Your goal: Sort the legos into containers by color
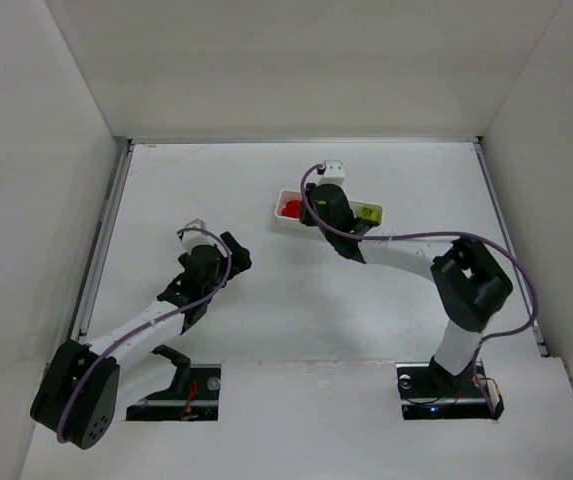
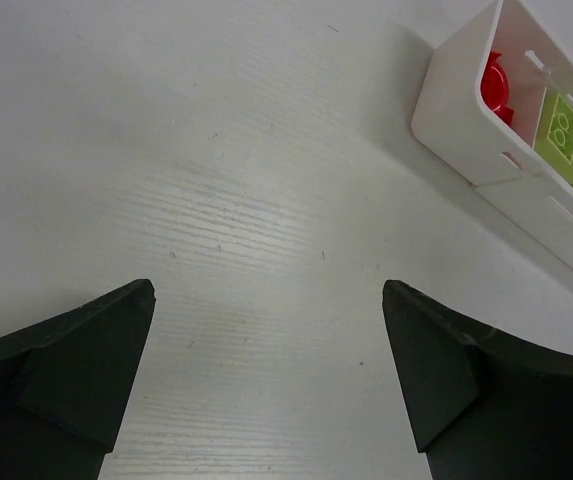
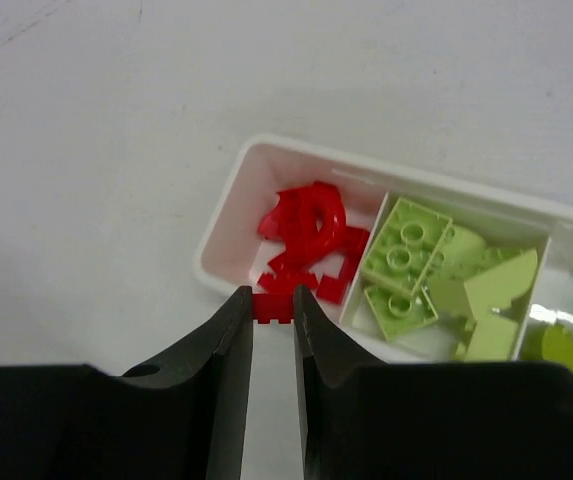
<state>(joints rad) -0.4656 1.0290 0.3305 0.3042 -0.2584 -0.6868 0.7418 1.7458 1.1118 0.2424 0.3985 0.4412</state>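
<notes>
The white tray [image 1: 278,212] lies at the table's back middle. Its left compartment holds several red legos [image 3: 309,235]; the compartment beside it holds yellow-green legos [image 3: 406,265]. My right gripper [image 3: 273,306] is shut on a small red lego [image 3: 272,309], held just above the near rim of the red compartment. In the top view the right gripper [image 1: 324,205] covers the tray's middle. My left gripper [image 2: 266,330] is open and empty over bare table, down-left of the tray [image 2: 456,110]; it also shows in the top view [image 1: 234,252].
White walls enclose the table on three sides. A metal rail [image 1: 101,240] runs along the left edge. Arm bases sit at the near edge.
</notes>
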